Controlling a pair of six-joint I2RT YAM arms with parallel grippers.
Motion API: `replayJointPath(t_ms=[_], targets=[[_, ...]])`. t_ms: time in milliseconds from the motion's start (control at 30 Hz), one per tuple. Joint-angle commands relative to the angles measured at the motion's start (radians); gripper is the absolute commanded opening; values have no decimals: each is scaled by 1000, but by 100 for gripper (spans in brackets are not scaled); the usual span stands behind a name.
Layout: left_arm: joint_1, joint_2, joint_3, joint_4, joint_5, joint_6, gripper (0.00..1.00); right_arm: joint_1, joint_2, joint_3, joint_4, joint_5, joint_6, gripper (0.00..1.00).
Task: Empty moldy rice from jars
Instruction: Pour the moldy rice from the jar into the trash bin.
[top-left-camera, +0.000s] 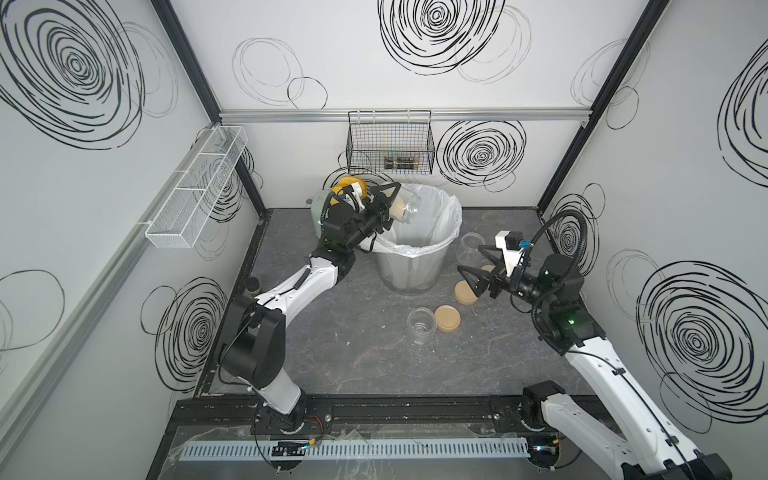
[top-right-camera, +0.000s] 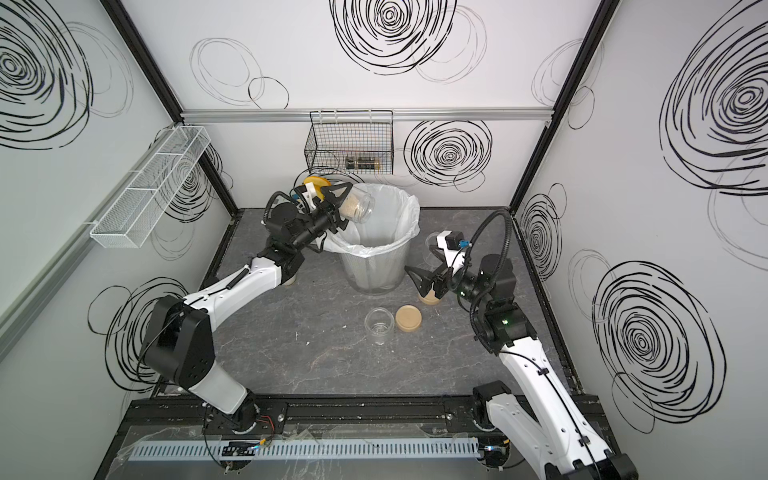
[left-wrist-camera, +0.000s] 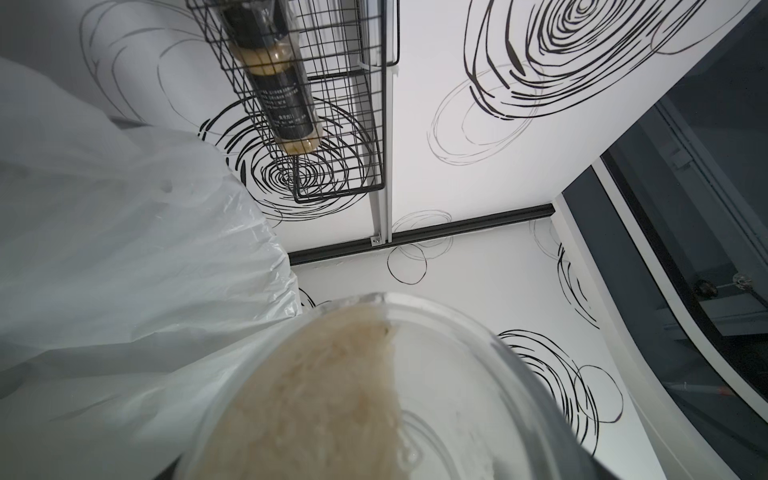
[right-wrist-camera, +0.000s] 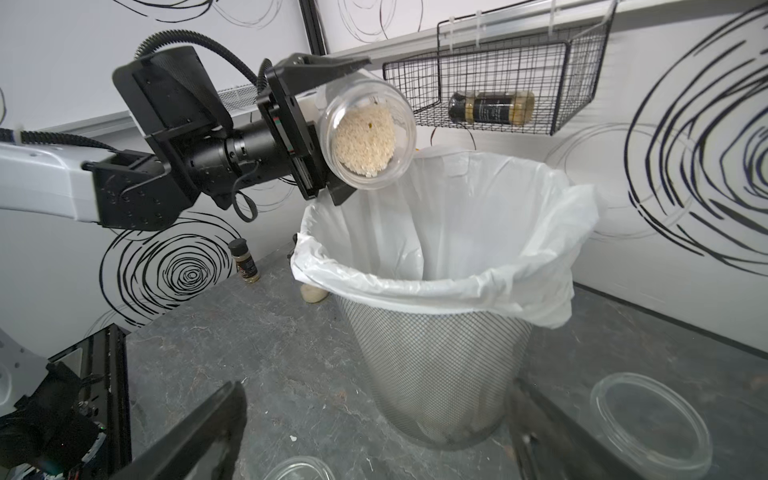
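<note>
One mesh bin (top-left-camera: 409, 270) with white liner (top-left-camera: 451, 208) stands at back of table (top-left-camera: 353, 353). Left gripper (top-left-camera: 390, 209) is clamped on open jar (top-left-camera: 406, 207), tilted, mouth over bin. Right gripper (top-left-camera: 468, 257) hovers with jaws wide apart, holding nothing, above tan lid (top-left-camera: 465, 294). Second jar (top-left-camera: 422, 326), empty, stands beside another lid (top-left-camera: 447, 318); third jar (top-left-camera: 472, 244), empty, right of bin. Moldy rice (right-wrist-camera: 365, 139) sits inside held jar.

White walls (top-left-camera: 332, 62) scrawled with black spiral scribbles. Dark grey tabletop (top-left-camera: 353, 353), marbled with pale veins. Silver mesh wastebasket (top-left-camera: 411, 270) — white translucent liner (top-left-camera: 446, 208). Beige, off-white moldy rice (right-wrist-camera: 365, 141) in a clear jar (right-wrist-camera: 401, 108). Tan lid (top-left-camera: 447, 318). Black wire basket (top-left-camera: 390, 141); white mesh shelf (top-left-camera: 195, 191). Black-labelled bottle (right-wrist-camera: 492, 109), tan contents. Spice shaker (right-wrist-camera: 245, 262) — black cap, amber contents.
</note>
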Motion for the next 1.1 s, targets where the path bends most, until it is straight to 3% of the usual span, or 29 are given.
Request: replayJointPath(t_ms=[0, 1067], targets=[[9, -51, 75, 96, -8, 57, 80, -8, -39, -14, -23, 53, 43, 98], [19, -60, 219, -160, -82, 410, 80, -11, -59, -103, -18, 65, 89, 98]])
